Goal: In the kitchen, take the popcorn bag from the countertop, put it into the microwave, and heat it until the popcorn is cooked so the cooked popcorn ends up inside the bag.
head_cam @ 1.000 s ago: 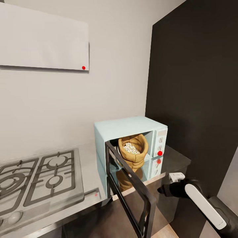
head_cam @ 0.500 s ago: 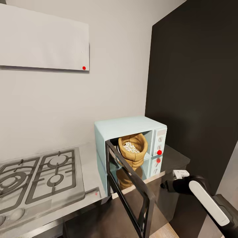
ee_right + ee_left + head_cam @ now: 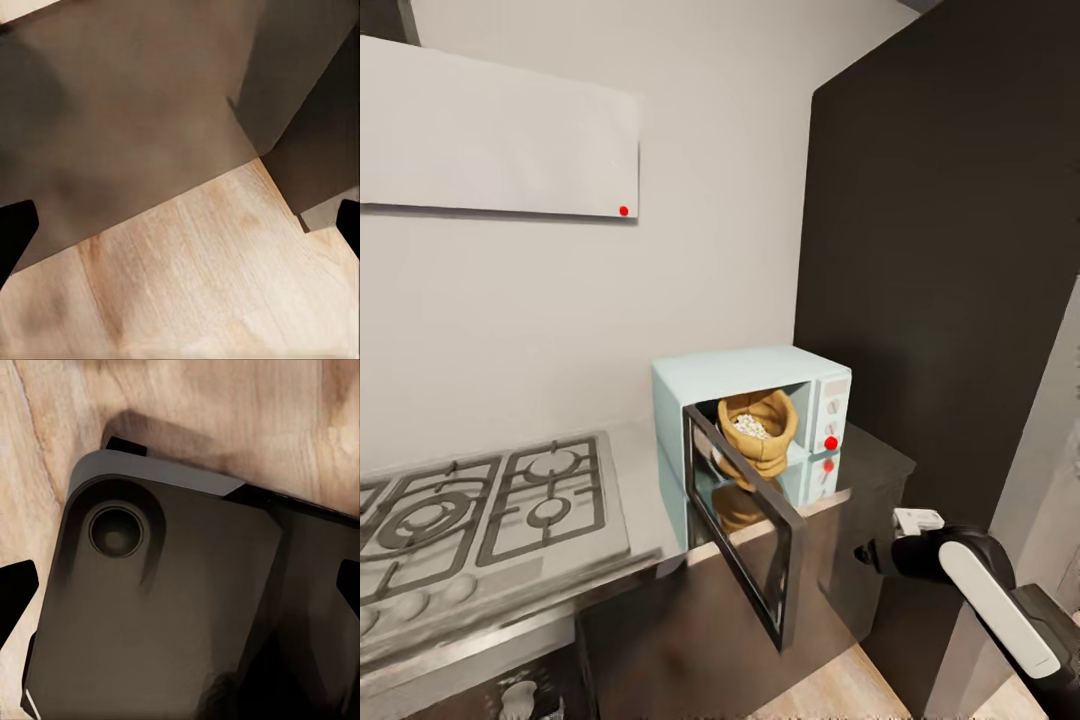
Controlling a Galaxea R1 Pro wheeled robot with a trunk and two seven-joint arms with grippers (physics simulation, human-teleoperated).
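The pale blue microwave [image 3: 732, 375] stands on the glossy steel countertop [image 3: 643, 478] with its black-framed glass door [image 3: 745, 520] swung wide open. Inside stands the tan popcorn bag [image 3: 761, 440], upright, with whitish popcorn [image 3: 750, 427] heaped in its mouth. A red light [image 3: 830, 443] shows on the cream panel. My right arm [image 3: 970, 590] hangs low, to the right of the door and apart from it. The right gripper [image 3: 180, 225] is open over wood floor beside a dark cabinet front. The left gripper [image 3: 180, 592] is open above the robot's dark base.
A steel gas hob [image 3: 490, 510] lies left of the microwave, under a flat white hood [image 3: 500, 135]. A tall dark cabinet [image 3: 950, 250] rises at the right. The open door juts past the counter's front edge over the wood floor [image 3: 840, 690].
The whole view has drawn back and down from the counter, so the microwave looks smaller and more floor shows. The door stays open and the bag stays inside.
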